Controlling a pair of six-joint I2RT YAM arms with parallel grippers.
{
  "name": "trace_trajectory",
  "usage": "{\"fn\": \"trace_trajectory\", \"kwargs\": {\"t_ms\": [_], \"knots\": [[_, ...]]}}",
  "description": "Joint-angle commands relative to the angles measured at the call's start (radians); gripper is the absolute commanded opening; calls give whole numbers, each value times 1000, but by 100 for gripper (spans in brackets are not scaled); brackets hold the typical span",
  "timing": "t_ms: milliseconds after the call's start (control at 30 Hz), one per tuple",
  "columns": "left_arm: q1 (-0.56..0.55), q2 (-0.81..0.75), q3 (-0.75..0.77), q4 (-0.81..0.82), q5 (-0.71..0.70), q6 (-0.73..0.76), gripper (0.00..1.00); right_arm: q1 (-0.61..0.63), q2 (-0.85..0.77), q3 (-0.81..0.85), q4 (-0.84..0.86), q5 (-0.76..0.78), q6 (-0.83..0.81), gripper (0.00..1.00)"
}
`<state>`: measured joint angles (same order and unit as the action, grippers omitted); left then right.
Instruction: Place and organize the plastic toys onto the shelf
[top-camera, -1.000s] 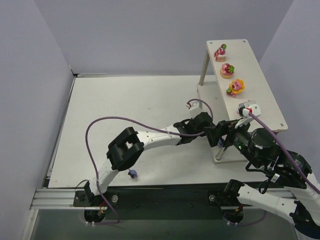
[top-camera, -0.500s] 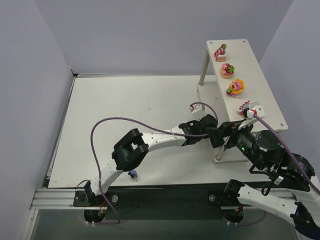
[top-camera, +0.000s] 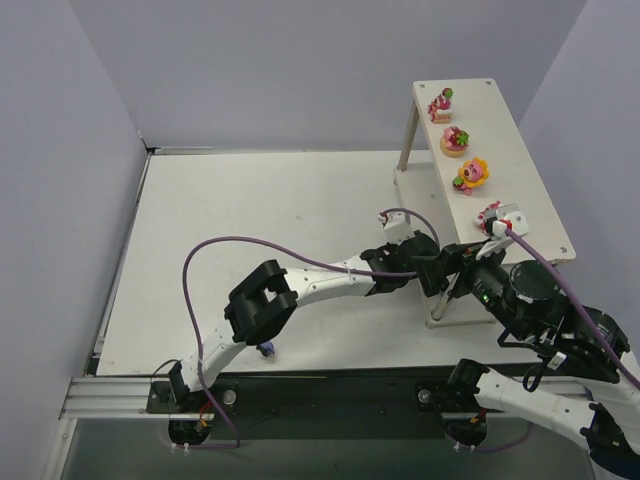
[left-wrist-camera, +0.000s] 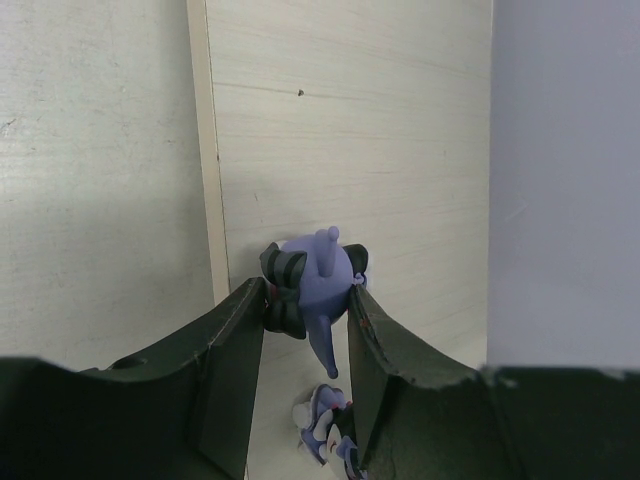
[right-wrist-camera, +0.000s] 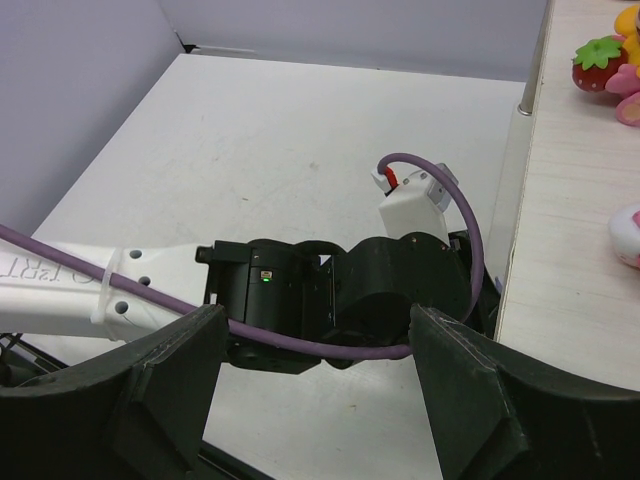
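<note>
Left arm (top-camera: 320, 281) is reaching further under the shelf (top-camera: 523, 130) than a second ago. Left gripper (left-wrist-camera: 305, 305) is clamping a blue-purple toy (left-wrist-camera: 316, 279) over the lower board (left-wrist-camera: 400, 150). Right gripper (right-wrist-camera: 315, 335) is hanging spread, empty.

In the left wrist view, a second dark toy (left-wrist-camera: 322, 432), partly masked by a finger of the left gripper (left-wrist-camera: 305, 296) clamped on the blue-purple toy (left-wrist-camera: 316, 278), was cut off by the lower edge. In the top view, those fingertips were concealed under the shelf (top-camera: 520, 150), and a tiny dark toy (top-camera: 265, 348) beside the left arm (top-camera: 300, 283) could not be identified. In the right wrist view, a strawberry-topped toy (right-wrist-camera: 600, 60) and a pink-white toy (right-wrist-camera: 628, 235) were cropped by the right edge.
</note>
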<state>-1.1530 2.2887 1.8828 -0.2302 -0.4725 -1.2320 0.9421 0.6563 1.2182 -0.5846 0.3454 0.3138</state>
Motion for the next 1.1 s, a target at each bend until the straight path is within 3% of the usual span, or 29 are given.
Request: {"fn": "trace_trajectory", "kwargs": {"t_ms": [0, 633, 1067], "knots": [[-11, -31, 44, -86, -51, -7, 15, -3, 9, -13, 14, 10, 4, 75], [-16, -5, 110, -130, -41, -26, 49, -3, -6, -26, 19, 17, 7, 75], [-16, 20, 153, -138, -31, -55, 52, -3, -18, -32, 17, 23, 8, 74]]}}
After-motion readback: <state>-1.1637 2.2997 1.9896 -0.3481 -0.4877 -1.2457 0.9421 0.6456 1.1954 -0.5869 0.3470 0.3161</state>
